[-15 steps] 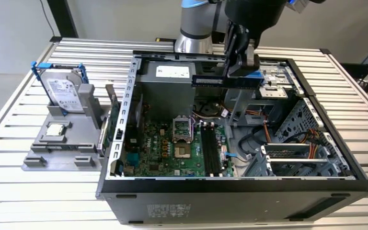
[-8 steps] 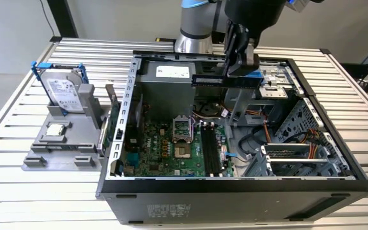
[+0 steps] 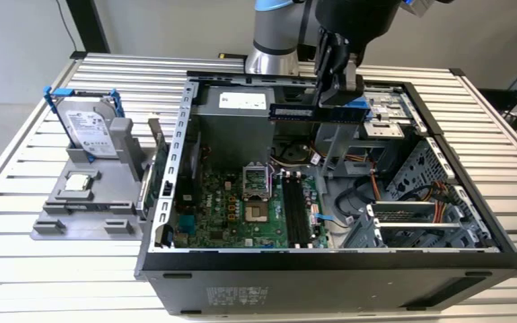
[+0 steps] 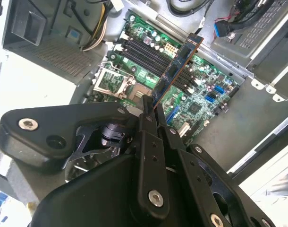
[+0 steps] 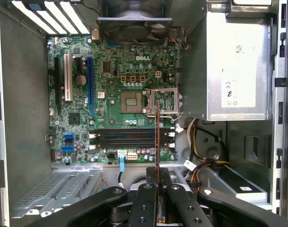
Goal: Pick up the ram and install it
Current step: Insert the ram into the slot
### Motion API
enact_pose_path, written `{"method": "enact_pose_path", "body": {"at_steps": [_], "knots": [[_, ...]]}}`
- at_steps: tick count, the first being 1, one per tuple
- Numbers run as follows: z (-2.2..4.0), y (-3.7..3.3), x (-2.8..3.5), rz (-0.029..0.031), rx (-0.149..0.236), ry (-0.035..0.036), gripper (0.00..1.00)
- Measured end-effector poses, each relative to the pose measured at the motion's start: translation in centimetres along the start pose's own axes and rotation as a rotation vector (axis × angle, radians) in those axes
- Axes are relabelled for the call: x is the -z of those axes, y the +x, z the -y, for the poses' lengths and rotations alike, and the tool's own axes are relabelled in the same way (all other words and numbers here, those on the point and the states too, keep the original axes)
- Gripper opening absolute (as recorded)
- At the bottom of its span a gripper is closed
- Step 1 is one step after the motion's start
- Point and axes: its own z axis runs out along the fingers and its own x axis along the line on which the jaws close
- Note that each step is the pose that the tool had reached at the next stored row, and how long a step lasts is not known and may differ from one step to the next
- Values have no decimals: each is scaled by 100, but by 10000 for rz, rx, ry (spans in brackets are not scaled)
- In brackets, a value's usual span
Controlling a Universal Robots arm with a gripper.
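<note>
My gripper (image 3: pixel 339 99) hangs over the open computer case (image 3: pixel 330 259), shut on the ram (image 3: pixel 290 111), a long dark blue stick held level above the case's back part. In the second wrist view the ram (image 4: pixel 179 66) sticks out from between the fingers (image 4: pixel 148 124) over the green motherboard (image 4: pixel 200 80). In the first wrist view the ram (image 5: pixel 157 137) shows edge-on, crossing the black memory slots (image 5: pixel 130 138) at a right angle, well above them. These slots (image 3: pixel 296 208) lie in the case floor, below the gripper (image 5: pixel 157 182).
A silver hard drive in a blue frame (image 3: pixel 88 124) and a small square processor chip (image 3: pixel 79 180) rest on a grey fixture (image 3: pixel 88 222) at the exterior view's left. Inside the case are the power supply (image 5: pixel 236 66), a fan (image 5: pixel 134 21), cables (image 3: pixel 375 171) and drive cages (image 3: pixel 420 225).
</note>
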Motion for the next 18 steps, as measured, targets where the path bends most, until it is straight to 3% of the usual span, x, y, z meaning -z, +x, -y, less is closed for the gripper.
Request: {"method": "enact_pose_path", "body": {"at_steps": [9,18], "knots": [[0,-2,0,5,-269,11,0],[0,-2,0,20,-1339,54,0]]}}
